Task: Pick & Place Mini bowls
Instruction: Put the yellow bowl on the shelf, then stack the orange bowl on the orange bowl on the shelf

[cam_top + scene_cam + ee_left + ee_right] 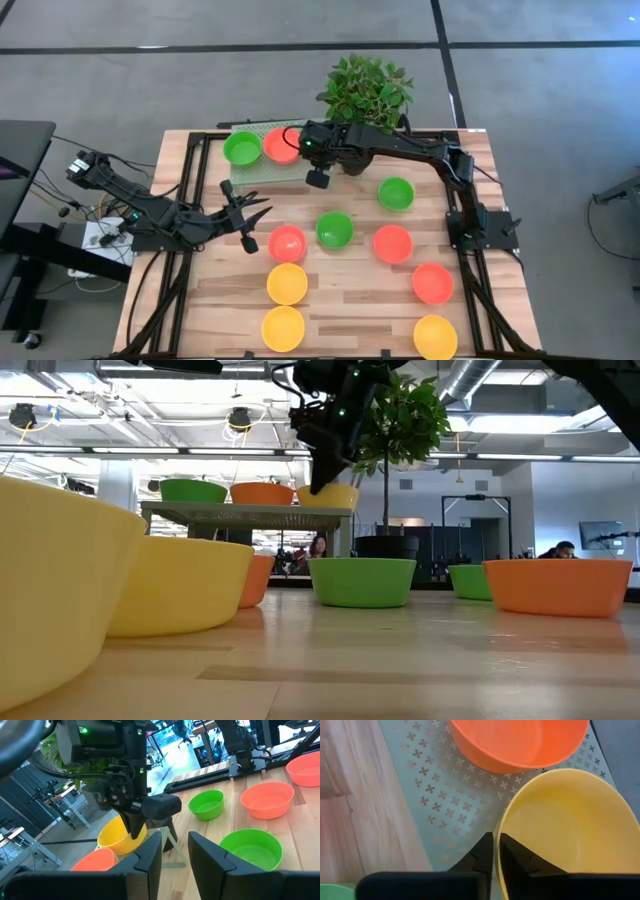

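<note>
Wooden planks make up the desk [340, 300], which stands on a grey floor with a leafy plant [366, 88] at its far edge. At the far left of the desk sits a raised perforated rack [445, 805] carrying a green bowl [241, 147], an orange bowl [281, 145] and a yellow bowl [570, 835] in a row. Eight more mini bowls lie spread over the desk: a green one [396, 193] toward the right, another green one [334, 229] between two red-orange ones [287, 243] [392, 243], a third red-orange one [432, 283], and three yellow ones [287, 284] [282, 328] [435, 336] along the near side. The right arm reaches across from the right side so that the right pincer [496, 847] hangs over the rack, its two fingers nearly together astride the rim of the yellow bowl resting there; whether they grasp the rim or have released it I cannot tell. The left pincer [247, 213] waits high at the left side, fingers spread apart with nothing between them
</note>
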Controlling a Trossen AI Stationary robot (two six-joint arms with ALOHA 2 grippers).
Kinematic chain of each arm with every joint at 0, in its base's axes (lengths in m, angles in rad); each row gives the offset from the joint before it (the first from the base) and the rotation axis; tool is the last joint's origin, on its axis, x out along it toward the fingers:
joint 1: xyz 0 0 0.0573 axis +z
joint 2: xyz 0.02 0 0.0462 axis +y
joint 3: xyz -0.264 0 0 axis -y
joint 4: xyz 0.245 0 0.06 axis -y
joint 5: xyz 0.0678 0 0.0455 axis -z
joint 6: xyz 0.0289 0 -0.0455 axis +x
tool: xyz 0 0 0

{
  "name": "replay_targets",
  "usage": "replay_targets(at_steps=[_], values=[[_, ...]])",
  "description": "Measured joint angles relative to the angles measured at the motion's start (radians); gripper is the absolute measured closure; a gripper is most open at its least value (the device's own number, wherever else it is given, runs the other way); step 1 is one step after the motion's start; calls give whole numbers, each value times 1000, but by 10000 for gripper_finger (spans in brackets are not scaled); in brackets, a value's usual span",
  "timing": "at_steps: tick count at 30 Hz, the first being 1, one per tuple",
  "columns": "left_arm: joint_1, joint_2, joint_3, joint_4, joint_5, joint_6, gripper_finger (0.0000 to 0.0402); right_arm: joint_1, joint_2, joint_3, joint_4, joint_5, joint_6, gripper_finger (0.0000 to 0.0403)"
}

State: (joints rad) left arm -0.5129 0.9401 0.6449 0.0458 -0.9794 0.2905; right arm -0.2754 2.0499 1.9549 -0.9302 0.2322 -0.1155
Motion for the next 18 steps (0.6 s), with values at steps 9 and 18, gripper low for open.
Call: replay_targets(at_steps=[9,18], values=[[0,0,0,0,0,0,305,9,-4,0,10,4,-22,322],[0,0,0,1,23,-9,305,77,-9,79,-90,60,-98,314]])
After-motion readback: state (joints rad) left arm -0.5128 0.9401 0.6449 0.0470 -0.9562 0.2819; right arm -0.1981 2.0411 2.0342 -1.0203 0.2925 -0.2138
